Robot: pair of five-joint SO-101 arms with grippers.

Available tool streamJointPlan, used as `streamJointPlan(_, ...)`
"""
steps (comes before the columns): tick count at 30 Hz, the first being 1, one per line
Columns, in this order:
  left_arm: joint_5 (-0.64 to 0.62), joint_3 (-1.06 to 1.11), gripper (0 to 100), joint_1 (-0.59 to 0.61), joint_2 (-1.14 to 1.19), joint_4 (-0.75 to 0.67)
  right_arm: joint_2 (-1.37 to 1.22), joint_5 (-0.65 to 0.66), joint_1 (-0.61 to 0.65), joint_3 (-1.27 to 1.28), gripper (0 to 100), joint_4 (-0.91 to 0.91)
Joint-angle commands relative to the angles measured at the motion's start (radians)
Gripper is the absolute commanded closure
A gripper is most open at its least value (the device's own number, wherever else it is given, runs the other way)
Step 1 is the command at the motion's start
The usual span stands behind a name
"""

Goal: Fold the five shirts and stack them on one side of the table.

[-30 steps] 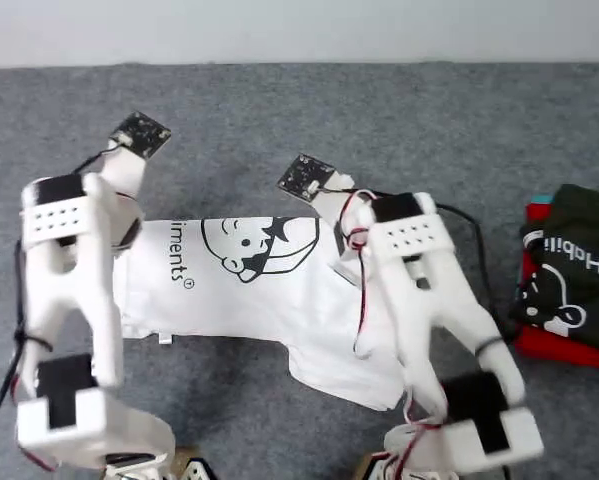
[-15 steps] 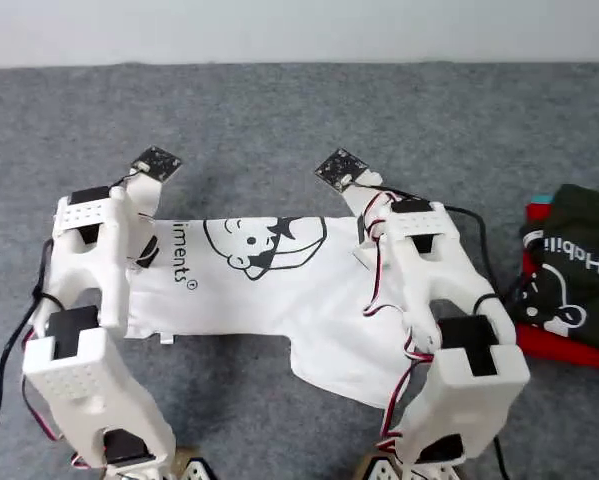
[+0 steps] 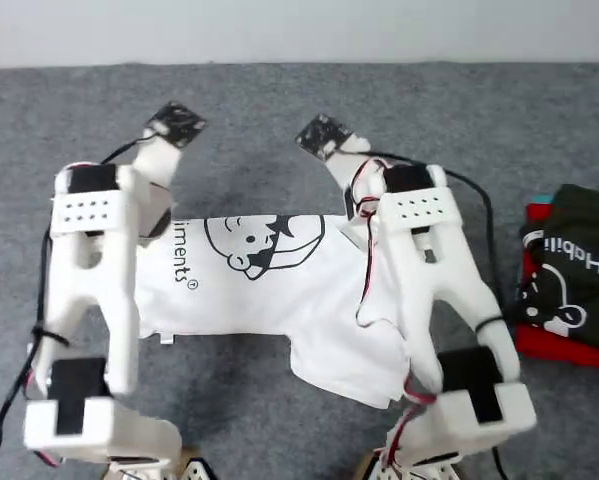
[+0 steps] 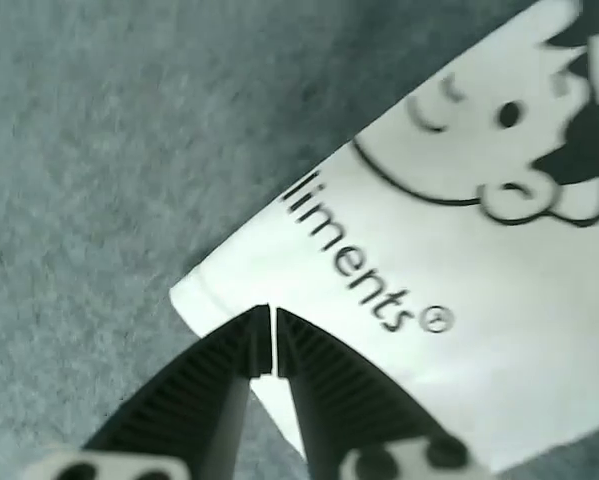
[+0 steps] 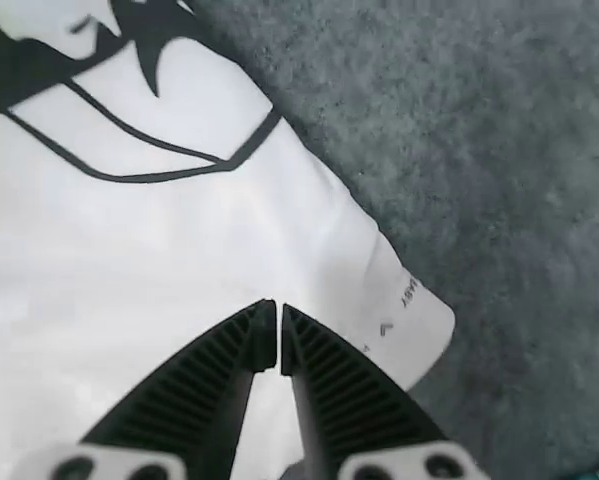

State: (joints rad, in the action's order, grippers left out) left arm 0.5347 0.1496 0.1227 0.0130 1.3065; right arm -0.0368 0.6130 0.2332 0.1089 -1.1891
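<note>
- Now the white shirt (image 3: 269, 290) lies flat on the grey table (image 3: 279, 110), about in the middle, between the two arms.
- Its print, a cartoon face with some black letters beside it, is facing up.
- Its far edge is straight, while at the near side one part of the cloth sticks out toward the base of the right arm (image 3: 429, 280).
- The left arm (image 3: 89, 270) stands over the side of the shirt where the letters are; the right arm stands over the opposite side, next to the cartoon face.
- The left gripper (image 4: 273, 335) has its two dark fingers pressed together, with only a thin line between them. The tips are over the corner of the shirt near the letters. I cannot tell if they touch the cloth, and I see no cloth between them.
- The right gripper (image 5: 279, 335) is also pressed together in the same way. Its tips are over the white cloth, near the corner where a small label is printed, close to the edge that meets the grey table.
- At the right side of the table, well apart from the white shirt, there is a stack of folded shirts: a dark green shirt (image 3: 574, 265) with white print on top, and a red shirt (image 3: 559, 345) under it.
</note>
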Motion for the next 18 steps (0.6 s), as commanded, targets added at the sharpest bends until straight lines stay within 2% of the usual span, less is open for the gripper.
streamJointPlan(1,-0.011,-0.042,98,-0.092,-0.117,0.071,0.154,-0.077,-0.001,-0.087,98.8,-0.108)
streamJointPlan(5,-0.011,-0.042,98,-0.192,-0.118,0.138,0.26,-0.1,-0.054,-0.107,98.8,-0.2)
streamJointPlan(11,-0.049,-0.042,98,-0.367,-0.12,0.213,0.375,-0.103,-0.219,-0.104,98.8,-0.32)
streamJointPlan(18,-0.147,-0.013,98,-0.663,-0.126,0.261,0.496,-0.103,-0.437,-0.103,98.8,-0.446)
